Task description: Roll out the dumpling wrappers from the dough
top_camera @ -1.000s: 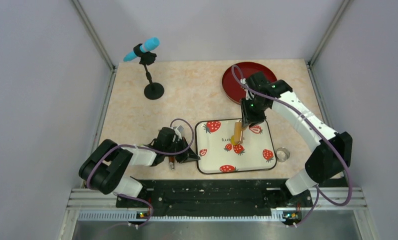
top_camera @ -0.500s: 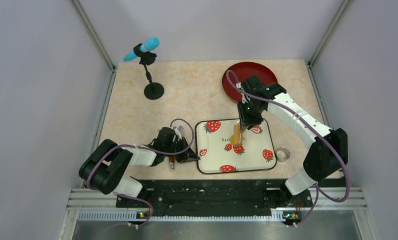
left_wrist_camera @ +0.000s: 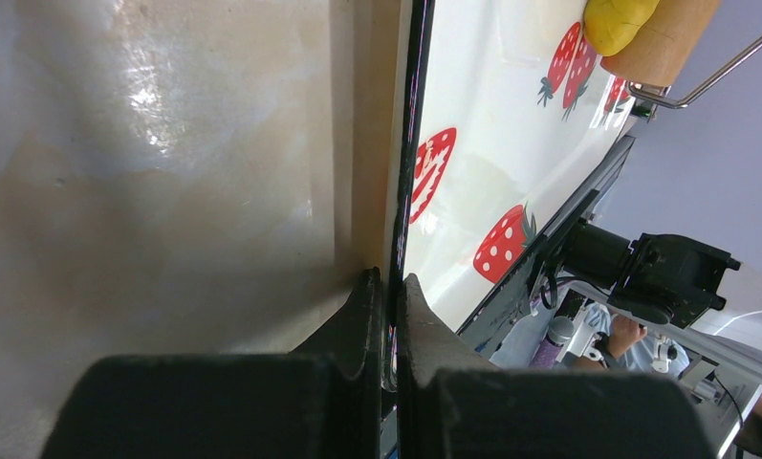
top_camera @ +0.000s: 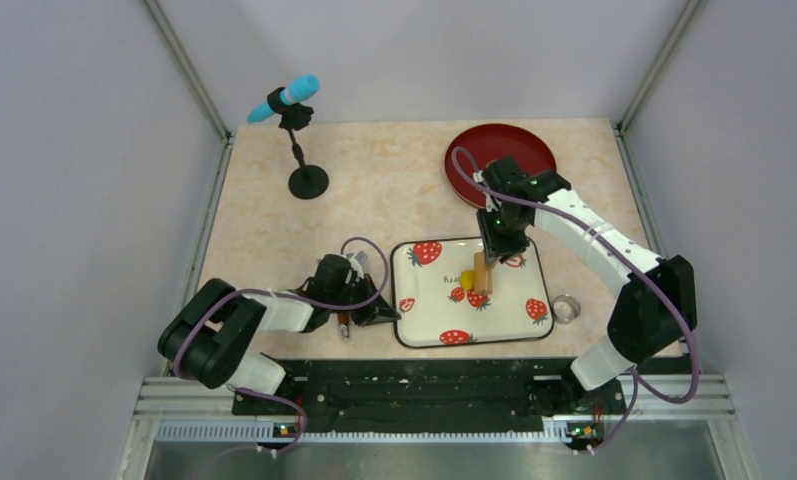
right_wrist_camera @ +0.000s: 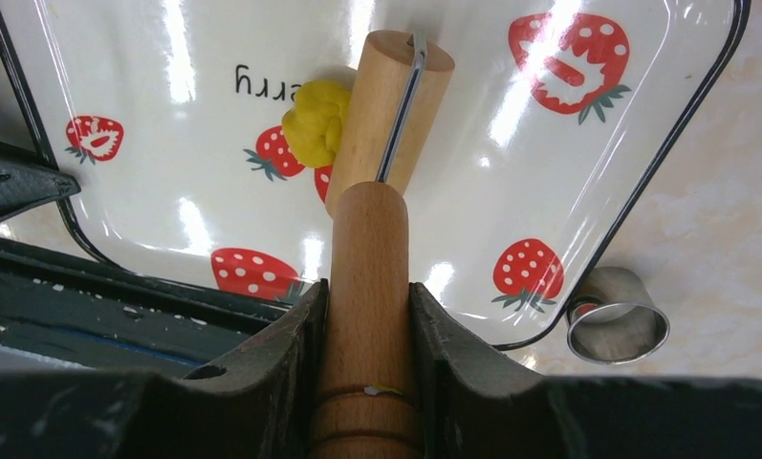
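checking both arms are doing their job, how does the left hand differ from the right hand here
The left hand pinches the strawberry tray by its black rim, low beside the tray's near left corner. The right hand grips the wooden roller by its handle, above the tray. The left hand only holds the tray, while the right hand's roller sits against the dough. Both are shut on something.

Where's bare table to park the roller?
Widest bare tabletop: between mic stand and red plate, behind the tray. Also behind the left arm. Crowded: tray centre (dough, roller in right claw), left rim (left claw pinching), right side (metal ring).
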Controlling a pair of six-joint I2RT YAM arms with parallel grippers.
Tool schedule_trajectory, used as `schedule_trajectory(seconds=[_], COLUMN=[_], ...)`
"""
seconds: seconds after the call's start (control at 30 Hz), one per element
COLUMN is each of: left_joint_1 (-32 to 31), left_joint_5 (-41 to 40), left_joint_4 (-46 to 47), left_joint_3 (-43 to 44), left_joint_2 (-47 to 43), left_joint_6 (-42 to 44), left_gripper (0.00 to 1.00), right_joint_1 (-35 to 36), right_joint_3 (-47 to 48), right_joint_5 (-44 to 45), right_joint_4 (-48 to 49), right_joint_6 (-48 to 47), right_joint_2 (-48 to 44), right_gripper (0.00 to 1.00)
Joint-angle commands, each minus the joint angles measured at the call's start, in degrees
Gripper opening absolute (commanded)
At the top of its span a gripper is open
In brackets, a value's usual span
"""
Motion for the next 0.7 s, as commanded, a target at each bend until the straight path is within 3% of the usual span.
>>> schedule_trajectory(seconds=[0.0,0.23,0.67], left_joint_1=[0.6,0.5,0.5], left_joint_5=[-7.1,-7.0,-7.0], left_joint_4=[-4.0,-3.9,-3.8], left_joint_3=[-1.8,-1.9,-1.8], left_joint_2=[1.2,1.2,1.5], left_joint_6=[0.5,0.5,0.5], left_gripper=[0.0,0.0,0.0], right_joint_1=[1.3,1.8,4.5], right_joint_3=[4.5,9.4,6.8], right_joint_5=[-1.6,0.1,-0.2], right_joint_4=[1.4,-1.9,-0.7], right_joint_6=[0.4,-1.3,-1.7], right_joint_2=[-4.0,-4.4,0.3], right_gripper=[0.0,0.0,0.0])
